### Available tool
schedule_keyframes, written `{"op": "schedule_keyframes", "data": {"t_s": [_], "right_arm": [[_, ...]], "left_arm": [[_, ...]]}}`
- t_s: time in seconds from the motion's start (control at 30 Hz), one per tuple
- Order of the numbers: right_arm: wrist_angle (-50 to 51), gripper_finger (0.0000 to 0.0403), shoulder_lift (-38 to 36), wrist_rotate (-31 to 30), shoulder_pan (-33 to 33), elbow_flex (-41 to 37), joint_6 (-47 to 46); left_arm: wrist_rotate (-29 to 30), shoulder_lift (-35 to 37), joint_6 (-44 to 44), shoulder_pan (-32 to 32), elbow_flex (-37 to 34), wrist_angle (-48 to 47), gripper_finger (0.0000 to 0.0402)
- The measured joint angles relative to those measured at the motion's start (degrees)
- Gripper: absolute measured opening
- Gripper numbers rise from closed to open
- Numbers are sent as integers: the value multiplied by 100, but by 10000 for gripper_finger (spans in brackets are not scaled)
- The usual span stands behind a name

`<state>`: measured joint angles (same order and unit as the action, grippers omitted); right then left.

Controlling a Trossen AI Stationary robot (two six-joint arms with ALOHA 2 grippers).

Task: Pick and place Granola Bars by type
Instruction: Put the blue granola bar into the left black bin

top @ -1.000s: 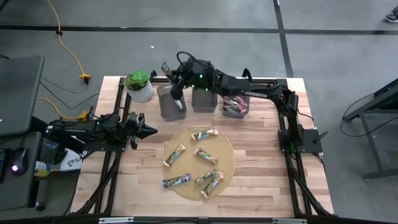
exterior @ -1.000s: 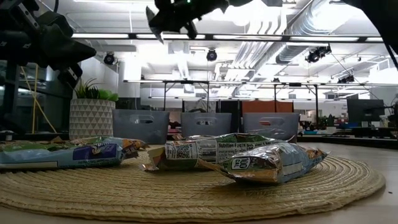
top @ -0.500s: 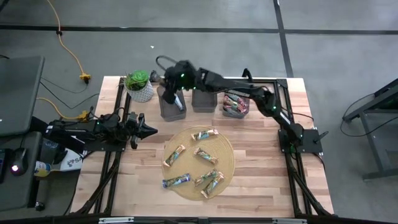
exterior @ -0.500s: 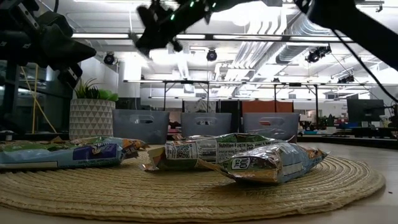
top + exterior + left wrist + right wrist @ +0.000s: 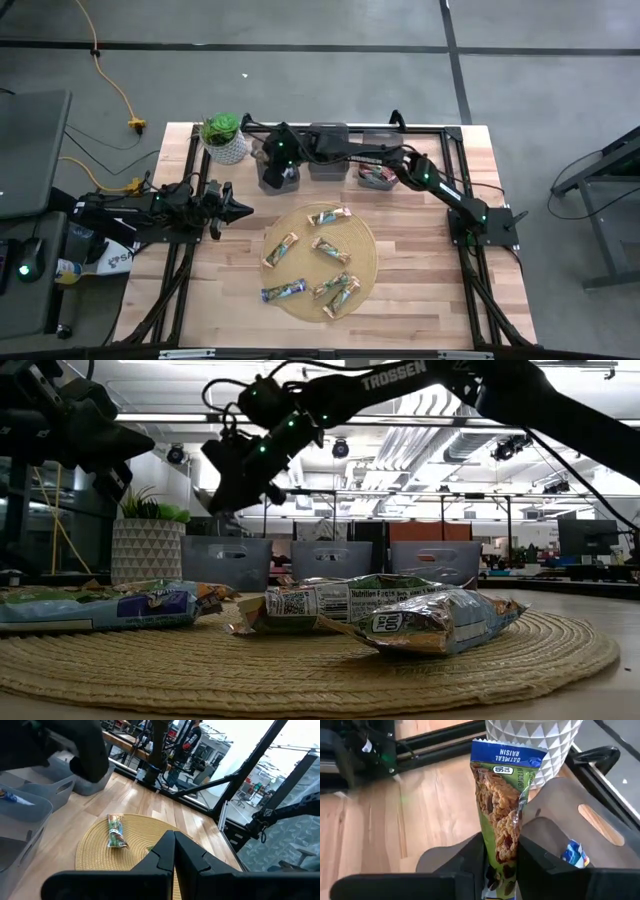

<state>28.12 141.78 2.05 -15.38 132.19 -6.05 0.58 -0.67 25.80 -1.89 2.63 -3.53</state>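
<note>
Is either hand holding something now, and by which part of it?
The right hand holds an oatmeal raisin granola bar by one end; its blue-labelled end sticks out free. The left hand holds nothing.

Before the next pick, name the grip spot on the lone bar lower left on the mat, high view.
Grip the bar across its narrow middle, from straight above: it lies flat on the woven mat, long axis roughly left-right, both long sides free.

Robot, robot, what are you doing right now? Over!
Right end effector gripping oatmeal raisin bar over left bin. Left end effector waiting, shut. Nothing blocking.
</note>
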Motion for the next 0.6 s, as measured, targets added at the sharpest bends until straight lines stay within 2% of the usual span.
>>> {"op": "schedule_keyframes", "data": {"t_s": [0.6], "right_arm": [[647, 84, 345, 83, -11, -4, -294]], "left_arm": [[0, 0, -1, 0, 0, 0, 1]]}}
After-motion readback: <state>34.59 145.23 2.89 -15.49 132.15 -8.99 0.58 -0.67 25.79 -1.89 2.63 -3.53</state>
